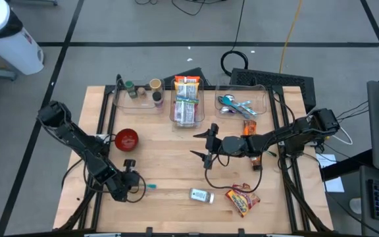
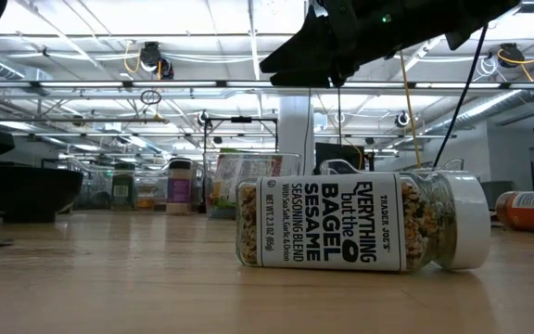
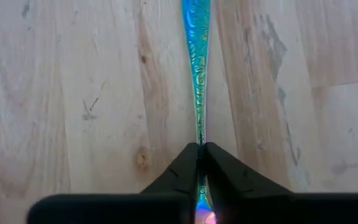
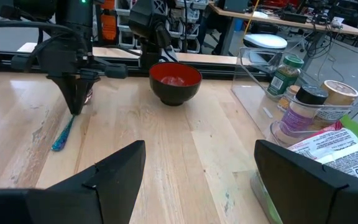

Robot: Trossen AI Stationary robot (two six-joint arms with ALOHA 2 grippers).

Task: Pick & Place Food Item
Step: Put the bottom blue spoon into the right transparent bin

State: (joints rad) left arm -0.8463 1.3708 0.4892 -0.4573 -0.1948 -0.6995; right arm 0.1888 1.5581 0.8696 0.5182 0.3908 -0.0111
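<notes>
A seasoning jar (image 1: pixel 201 195) lies on its side near the table's front edge; it also shows in the low view (image 2: pixel 360 232). An orange snack bag (image 1: pixel 242 199) lies flat to its right. My left gripper (image 1: pixel 137 184) is at the front left, shut on a thin teal utensil (image 1: pixel 151 186) that lies on the table. My right gripper (image 1: pixel 196 145) hangs open and empty above the table's middle, behind the jar, its fingers pointing toward the left edge. In the right wrist view its wide-open fingers (image 4: pixel 197 155) hold nothing. My left gripper pinches the utensil's thin handle (image 3: pixel 199 140) between its two fingertips. The fingers come from above, pointing down, as the right wrist view (image 4: pixel 74 102) shows. The utensil runs on past the fingers and lies flat on the wood (image 3: pixel 197 50).
A red bowl (image 1: pixel 126 139) stands left of centre. Three clear bins stand along the far edge: jars (image 1: pixel 140 92), snack packs (image 1: pixel 186 100), utensils (image 1: pixel 242 104). An orange bottle (image 2: pixel 527 211) lies at the right. Bare wood lies between the bowl and the jar.
</notes>
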